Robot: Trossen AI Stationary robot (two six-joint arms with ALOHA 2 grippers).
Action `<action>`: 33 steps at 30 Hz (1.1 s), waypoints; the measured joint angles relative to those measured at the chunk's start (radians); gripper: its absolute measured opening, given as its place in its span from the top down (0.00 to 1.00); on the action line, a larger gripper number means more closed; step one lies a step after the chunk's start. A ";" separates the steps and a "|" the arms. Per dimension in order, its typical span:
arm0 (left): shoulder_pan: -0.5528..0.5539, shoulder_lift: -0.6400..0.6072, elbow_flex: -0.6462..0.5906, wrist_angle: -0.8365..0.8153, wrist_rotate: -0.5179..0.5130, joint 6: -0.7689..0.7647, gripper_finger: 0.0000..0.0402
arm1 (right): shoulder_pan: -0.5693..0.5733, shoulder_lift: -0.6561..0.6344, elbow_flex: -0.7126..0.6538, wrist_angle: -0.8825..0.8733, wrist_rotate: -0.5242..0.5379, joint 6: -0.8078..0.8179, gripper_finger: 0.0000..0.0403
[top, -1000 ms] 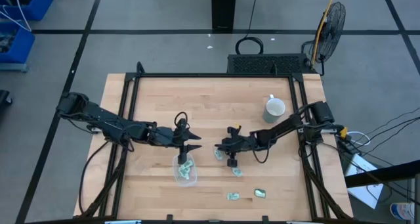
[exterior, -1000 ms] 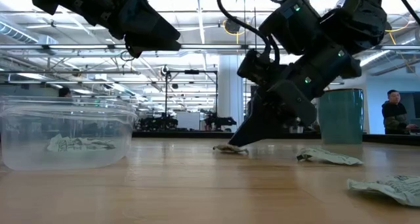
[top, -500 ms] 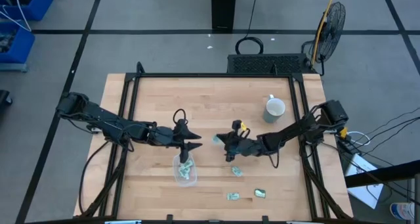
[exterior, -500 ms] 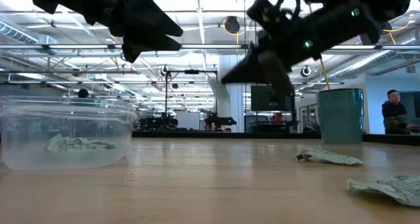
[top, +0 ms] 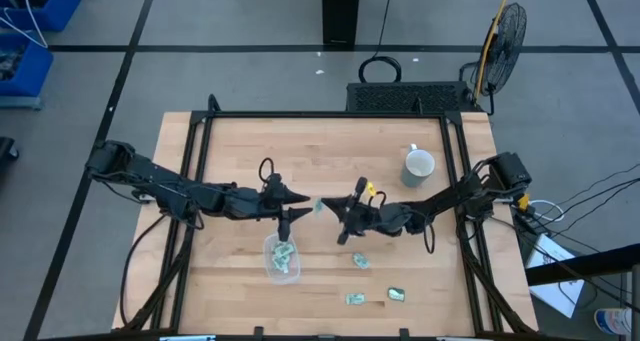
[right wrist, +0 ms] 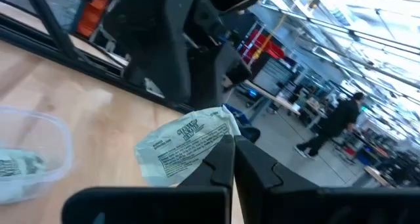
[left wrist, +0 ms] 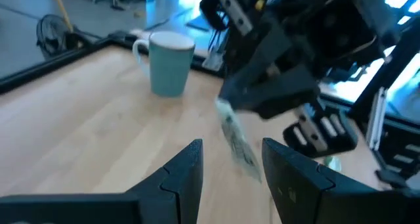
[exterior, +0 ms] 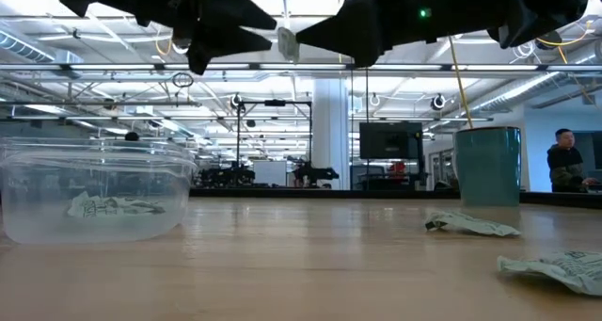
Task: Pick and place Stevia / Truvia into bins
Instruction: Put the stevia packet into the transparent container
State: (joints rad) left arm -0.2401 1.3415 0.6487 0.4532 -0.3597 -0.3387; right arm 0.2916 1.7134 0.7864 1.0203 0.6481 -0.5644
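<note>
My right gripper (top: 328,208) is high above the table's middle, shut on one pale green Stevia packet (top: 319,206). My left gripper (top: 303,212) faces it from the left, open. In the left wrist view its fingers (left wrist: 187,175) stand on either side of the packet's free end (left wrist: 246,159); I cannot tell whether they touch it. The clear bin (top: 282,258) stands on the table nearer the near edge, with packets lying flat on its bottom (exterior: 113,206). Three more packets (top: 360,262) (top: 354,299) (top: 396,294) lie flat on the wood. My right gripper pinches the packet between its two fingers (right wrist: 223,159) at one end (right wrist: 211,137), only at the fingertips. The fingers come about level from the table's right. The packet is lifted clear and sticks out past the fingertips toward my left gripper (exterior: 287,43).
A pale teal mug (top: 418,164) stands toward the far right of the table. Black frame rails (top: 195,151) run along the table's left, right and far sides. People show in the room beyond the table (exterior: 564,161).
My right gripper has lifted the packet off the table, tipped from pointing down to about level, and carried it up and toward the table's left, close to my left gripper. My left gripper has risen from above the bin and levelled out, pointing right.
</note>
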 joint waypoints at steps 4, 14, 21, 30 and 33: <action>0.000 0.000 0.000 0.017 0.018 0.001 0.60 | -0.001 0.000 0.000 0.000 0.005 0.000 1.00; 0.012 0.135 -0.002 0.182 0.015 0.002 0.60 | -0.018 0.000 0.000 -0.001 -0.024 0.002 1.00; 0.028 0.153 -0.002 0.217 -0.012 0.058 0.63 | -0.017 0.000 0.000 -0.011 -0.023 0.002 1.00; 0.028 0.153 -0.002 0.201 -0.007 0.079 0.97 | -0.017 0.000 0.000 -0.039 -0.051 0.025 0.98; 0.027 0.153 -0.002 0.192 -0.007 0.086 0.97 | -0.017 0.000 0.000 -0.058 -0.051 0.073 0.92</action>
State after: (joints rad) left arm -0.2129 1.4948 0.6472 0.6453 -0.3664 -0.2529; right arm 0.2745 1.7130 0.7868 0.9628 0.5968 -0.4909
